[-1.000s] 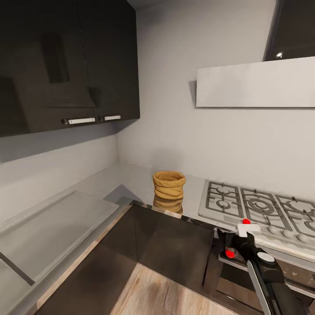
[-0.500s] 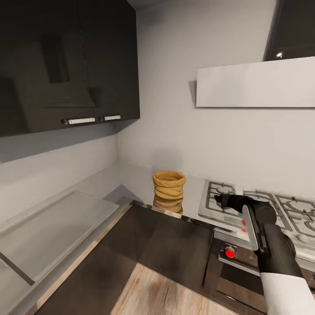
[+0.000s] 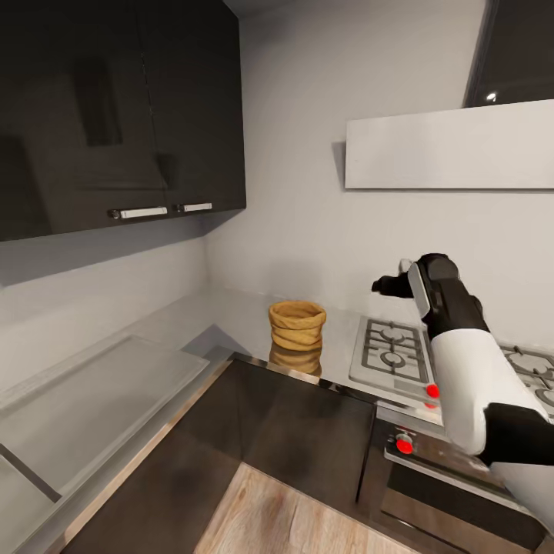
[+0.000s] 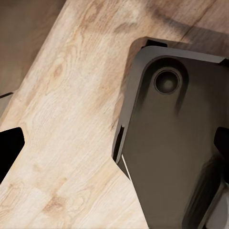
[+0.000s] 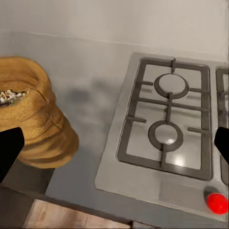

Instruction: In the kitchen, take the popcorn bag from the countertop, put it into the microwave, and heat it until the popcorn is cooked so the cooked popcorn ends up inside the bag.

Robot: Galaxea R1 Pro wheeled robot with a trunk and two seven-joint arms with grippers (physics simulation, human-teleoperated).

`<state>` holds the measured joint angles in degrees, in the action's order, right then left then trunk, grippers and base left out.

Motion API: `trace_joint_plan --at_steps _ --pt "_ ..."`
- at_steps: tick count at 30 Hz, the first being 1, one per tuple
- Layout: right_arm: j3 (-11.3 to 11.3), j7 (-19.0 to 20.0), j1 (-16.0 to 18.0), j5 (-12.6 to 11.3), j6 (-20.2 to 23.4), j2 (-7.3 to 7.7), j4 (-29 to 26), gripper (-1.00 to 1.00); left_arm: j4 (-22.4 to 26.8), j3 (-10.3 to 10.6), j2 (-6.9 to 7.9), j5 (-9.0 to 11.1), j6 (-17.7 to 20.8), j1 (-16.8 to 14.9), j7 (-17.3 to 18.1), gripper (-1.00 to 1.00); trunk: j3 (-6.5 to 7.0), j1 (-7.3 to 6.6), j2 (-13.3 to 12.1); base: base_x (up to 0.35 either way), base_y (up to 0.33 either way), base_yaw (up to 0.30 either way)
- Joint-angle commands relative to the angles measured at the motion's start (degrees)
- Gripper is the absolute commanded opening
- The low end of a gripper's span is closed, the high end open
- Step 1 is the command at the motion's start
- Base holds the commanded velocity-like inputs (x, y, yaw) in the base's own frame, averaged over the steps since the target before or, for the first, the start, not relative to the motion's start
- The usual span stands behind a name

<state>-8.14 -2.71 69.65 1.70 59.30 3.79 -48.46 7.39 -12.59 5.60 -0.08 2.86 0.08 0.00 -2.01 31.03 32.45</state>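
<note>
Right wrist view, item: my right pincer [image 5: 114, 138], fingers spread wide with nothing between them, raised over the hob [image 5: 167, 124]; popcorn bag [image 5: 33, 119] upright on the countertop [image 5: 90, 95] beside one fingertip, so I should shift across, centre the bag's mouth, then descend.

The robot's right arm [image 3: 477, 385] wears a smooth white rounded shell with black joint sections and a pale grey strip along its black wrist, ending in a black two-fingered right gripper [image 3: 382, 285], while its dark grey angular base plate [image 4: 176, 143] carries a round recessed fitting.
</note>
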Motion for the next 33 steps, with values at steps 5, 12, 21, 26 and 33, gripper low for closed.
trace_joint_plan --at_steps 5,12,21,26,33 --pt "-0.04 -5.43 7.10 0.10 0.16 0.03 9.46 1.00 0.17 -0.25 -0.13 -0.01 0.30 0.01 0.00 1.00 -0.11 0.02 0.09 0.000 0.000 0.000" --pt "-0.09 -6.58 15.12 0.08 0.27 0.07 20.71 1.00 0.17 -0.25 -0.15 -0.01 0.30 0.01 0.00 1.00 -0.11 0.02 0.09 0.000 0.000 0.000" --pt "0.32 -9.00 16.81 0.16 0.46 0.36 27.82 1.00 0.16 -0.22 -0.13 -0.01 0.46 0.01 0.00 1.00 -0.11 0.02 0.09 0.000 0.000 0.000" --pt "0.19 -8.69 16.83 -0.07 0.42 1.00 33.80 1.00 0.16 -0.18 -0.14 -0.01 0.47 0.01 0.00 1.00 -0.11 0.02 0.09 0.000 0.000 0.000" --pt "0.14 -8.85 16.83 -0.07 0.39 1.21 35.16 1.00 0.12 -0.19 -0.15 -0.01 0.48 0.01 0.00 1.00 -0.11 0.02 0.09 0.000 0.000 0.011"
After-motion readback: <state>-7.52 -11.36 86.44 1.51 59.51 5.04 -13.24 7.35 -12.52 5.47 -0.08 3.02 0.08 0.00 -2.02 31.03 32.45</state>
